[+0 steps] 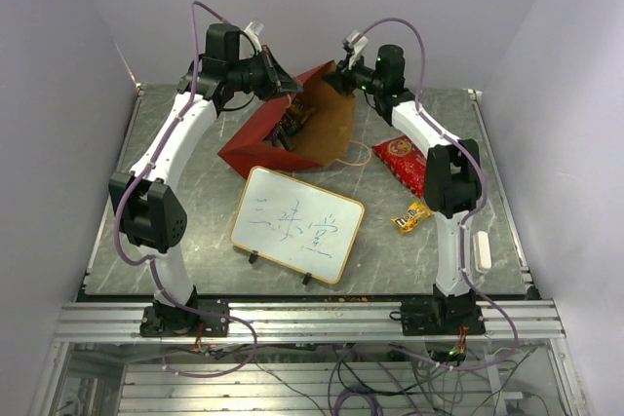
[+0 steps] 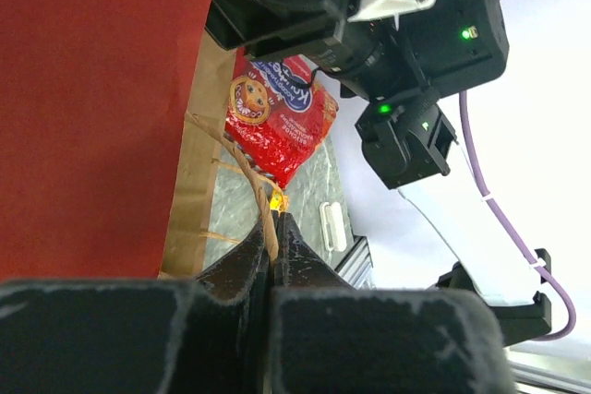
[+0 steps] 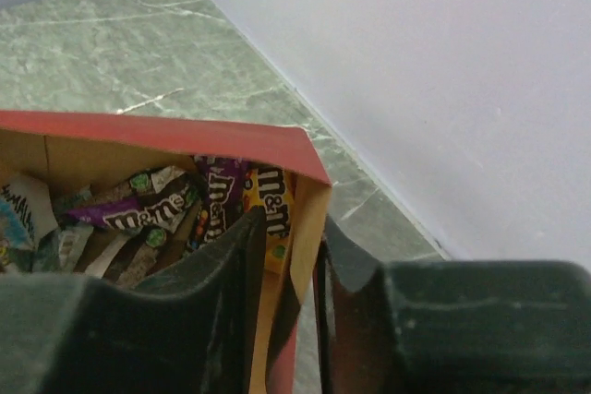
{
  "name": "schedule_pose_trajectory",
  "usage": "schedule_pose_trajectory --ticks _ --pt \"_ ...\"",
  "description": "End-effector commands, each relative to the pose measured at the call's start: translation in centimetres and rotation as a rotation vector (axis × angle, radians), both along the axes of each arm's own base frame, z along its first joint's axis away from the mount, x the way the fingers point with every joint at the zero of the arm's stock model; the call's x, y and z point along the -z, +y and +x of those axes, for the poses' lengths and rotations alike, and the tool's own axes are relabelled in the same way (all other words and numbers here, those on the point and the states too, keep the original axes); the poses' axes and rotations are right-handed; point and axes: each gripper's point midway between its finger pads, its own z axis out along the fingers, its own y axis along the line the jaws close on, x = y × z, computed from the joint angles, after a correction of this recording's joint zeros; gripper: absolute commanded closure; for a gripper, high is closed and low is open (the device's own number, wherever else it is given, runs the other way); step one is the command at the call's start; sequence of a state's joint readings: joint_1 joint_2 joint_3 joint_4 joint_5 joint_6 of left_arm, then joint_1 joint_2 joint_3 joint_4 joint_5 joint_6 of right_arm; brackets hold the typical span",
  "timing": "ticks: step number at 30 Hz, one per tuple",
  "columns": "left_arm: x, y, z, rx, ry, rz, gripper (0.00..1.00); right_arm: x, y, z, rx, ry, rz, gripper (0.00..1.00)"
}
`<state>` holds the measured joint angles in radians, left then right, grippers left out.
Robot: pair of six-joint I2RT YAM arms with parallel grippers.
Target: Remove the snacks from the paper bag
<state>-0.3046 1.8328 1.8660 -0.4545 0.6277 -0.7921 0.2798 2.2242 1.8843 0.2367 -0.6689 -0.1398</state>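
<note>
The bag [image 1: 250, 148] lies tipped on the counter [image 1: 200, 197], its mouth toward my right arm. The chip bag [image 1: 402, 161] and one small orange packet [image 1: 412, 216] lie outside it on the right.

My left end effector [image 2: 276, 228] is fully closed, and the thin string handle [image 2: 247, 168] runs into its tips, so I judge that I have the bag by that loop. My right end effector [image 3: 294, 223] stands astride the bag's wall at the mouth, one finger inside and one outside, with only a narrow gap. I cannot tell whether the pads press the paper yet.

Inside, just past that inner finger, small candy packets [image 3: 138, 214] sit in a loose heap: purple, brown, and a yellow one [image 3: 274, 205] against the wall.

I expect the paper to be light and stiff enough to hold its shape. It should crease easily and may tear at the rim if I pull hard. The string is thin and may slide through closed tips, so it only steadies the bag.

The packets look like slick, crinkly film, and I expect them to be very light and to skate away under a sideways push. I would take one by its flat crimped end, not across its lumpy middle. The yellow one by the wall is nearest, with its upper end showing.
</note>
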Motion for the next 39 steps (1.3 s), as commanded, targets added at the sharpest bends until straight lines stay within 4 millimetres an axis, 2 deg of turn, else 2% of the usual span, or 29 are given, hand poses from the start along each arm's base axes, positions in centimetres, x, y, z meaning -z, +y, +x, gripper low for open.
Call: schedule_pose_trajectory --ticks 1,5,9,12,18,21,27,28,31,36,39 --pt "-1.6 0.7 0.3 -0.020 -0.056 0.029 0.93 -0.7 1.2 1.2 0.036 -0.013 -0.002 0.80" --pt "-1.9 0.3 1.4 -0.022 -0.068 0.009 0.93 -1.6 0.1 2.9 0.151 -0.040 0.033 1.00" --pt "-2.3 0.0 3.0 -0.046 -0.108 -0.015 0.93 -2.9 -1.7 4.6 0.287 -0.094 0.050 1.00" --pt "-2.2 0.1 5.2 -0.079 -0.151 -0.006 0.93 -3.5 -3.2 5.8 0.383 -0.135 0.053 1.00" --pt "-4.2 -0.3 9.1 -0.100 -0.270 -0.038 0.93 -5.0 -7.1 7.6 0.521 -0.201 0.074 1.00" --pt "-5.8 -0.8 10.6 -0.097 -0.333 -0.076 0.93 -5.1 -8.7 7.8 0.545 -0.216 0.060 1.00" --pt "-8.6 -1.3 12.1 -0.118 -0.452 -0.121 0.93 -3.7 -11.6 6.2 0.599 -0.186 0.076 1.00" --pt "-8.6 -1.5 12.2 -0.123 -0.460 -0.123 0.93 -3.8 -11.7 5.7 0.596 -0.184 0.076 1.00" --pt "-8.3 -2.6 11.2 -0.100 -0.456 -0.123 0.93 -2.3 -11.7 4.2 0.578 -0.148 0.066 1.00" --pt "-6.2 -6.2 7.4 -0.002 -0.435 -0.050 0.93 0.1 -11.7 1.1 0.545 -0.063 0.059 1.00" --pt "-4.7 -7.3 5.1 0.040 -0.413 -0.008 0.93 0.4 -12.0 -0.4 0.553 -0.025 0.067 1.00"
